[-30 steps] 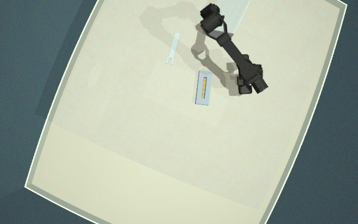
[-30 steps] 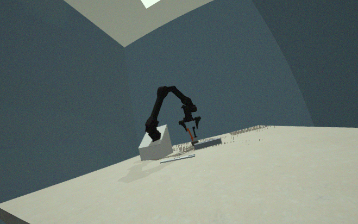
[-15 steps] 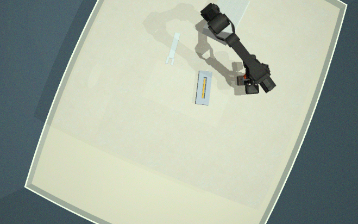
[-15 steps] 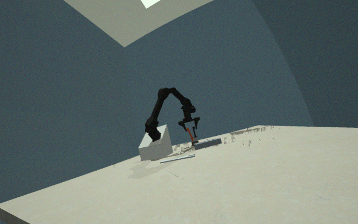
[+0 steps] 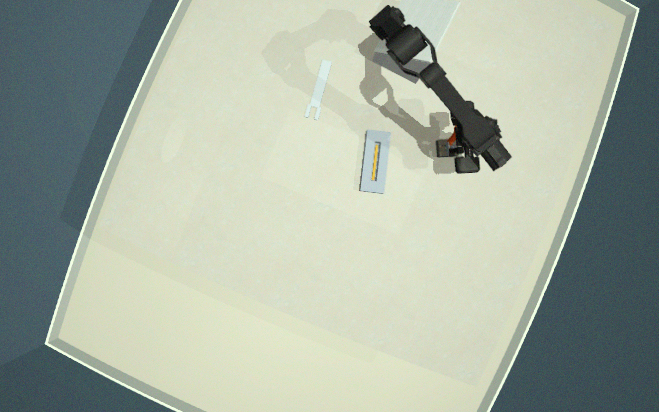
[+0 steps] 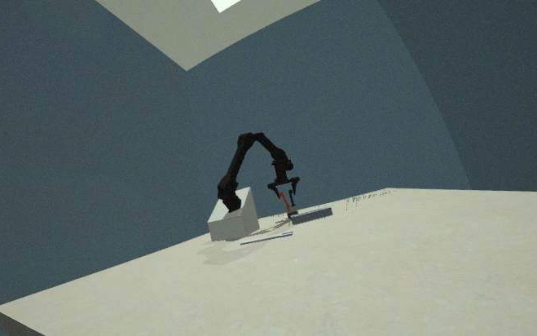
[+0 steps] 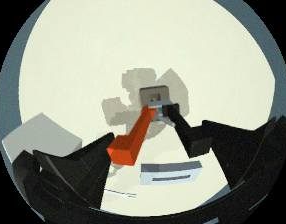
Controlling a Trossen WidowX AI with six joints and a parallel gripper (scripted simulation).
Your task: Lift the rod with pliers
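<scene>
Note the broad, pale work surface (image 5: 270,266) (image 6: 345,271) (image 7: 84,60), with its pale border in the top view. Blue-grey walls (image 6: 94,125) enclose the room; in the exterior view, a beige ceiling (image 6: 187,37) with a bright panel (image 6: 223,5) is overhead.

Read the top view from left to right. At left, locate the pale fork-ended piece (image 5: 320,87) (image 6: 266,238) (image 7: 120,193), lying flat and apart from the other items. To its right, locate the grey channel block (image 5: 384,168) (image 6: 312,216) (image 7: 146,175). The yellow rod (image 5: 374,163) lies lengthwise inside the block's narrow slot. You cannot distinguish the rod in the wrist view.

Further right is the mounting wedge (image 5: 436,25) (image 6: 226,229) (image 7: 41,137), set at the upper edge of the top view, which bears the black arm (image 5: 447,92) (image 6: 232,166). Rightmost, find the holster (image 5: 442,147) (image 6: 290,215) (image 7: 155,92) and, upright in it, the locking pliers with an orange handle (image 5: 452,136) (image 6: 284,201) (image 7: 136,140) and a black handle (image 6: 291,198) (image 7: 181,132). The handles spread apart toward their upper ends; you cannot determine the state of the pliers' jaws.

The gripper (image 5: 459,143) (image 6: 287,195) (image 7: 159,131) is open above the holster, fingers apart and clamped on nothing. From your top view, the rod lies to the left of the pliers, well apart from them.
</scene>
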